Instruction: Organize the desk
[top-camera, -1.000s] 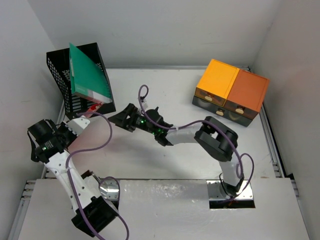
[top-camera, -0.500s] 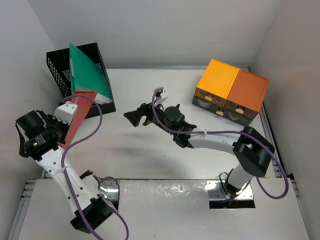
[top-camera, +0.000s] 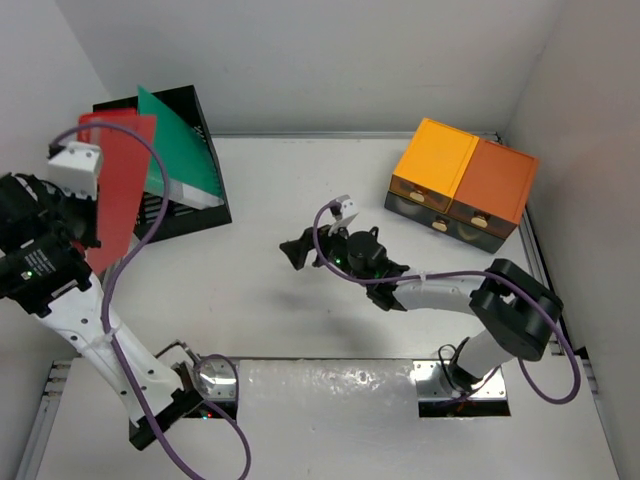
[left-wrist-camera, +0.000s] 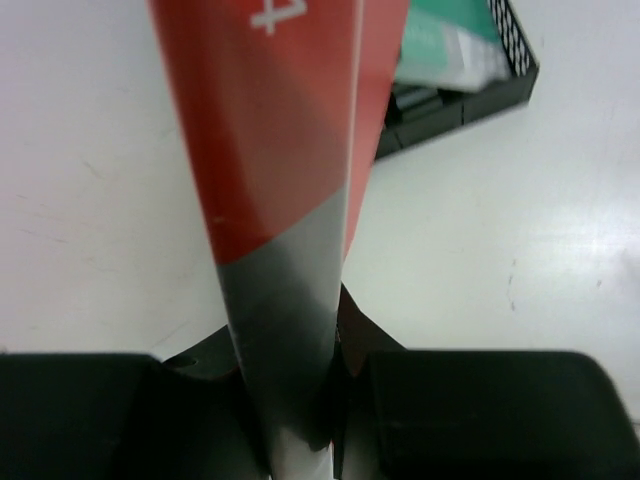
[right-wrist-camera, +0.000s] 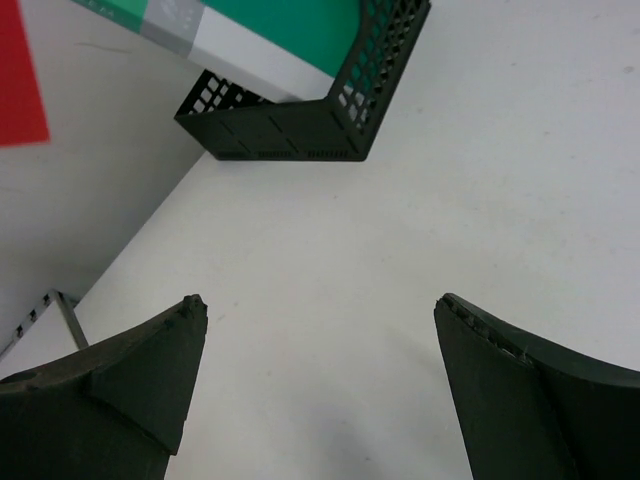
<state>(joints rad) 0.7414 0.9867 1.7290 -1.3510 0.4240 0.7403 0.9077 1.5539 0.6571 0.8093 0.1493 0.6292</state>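
The left gripper (left-wrist-camera: 300, 400) is clamped on a red folder (top-camera: 118, 185), raised beside the black mesh file rack (top-camera: 203, 216) holding a green folder (top-camera: 175, 145); the right gripper (top-camera: 298, 250) hovers, fingers apart, over the middle of the white desk (top-camera: 320, 170)

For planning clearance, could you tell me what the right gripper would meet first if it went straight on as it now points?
The open right gripper would probably meet the black mesh file rack first; only bare white desk lies between, though depth is unclear.
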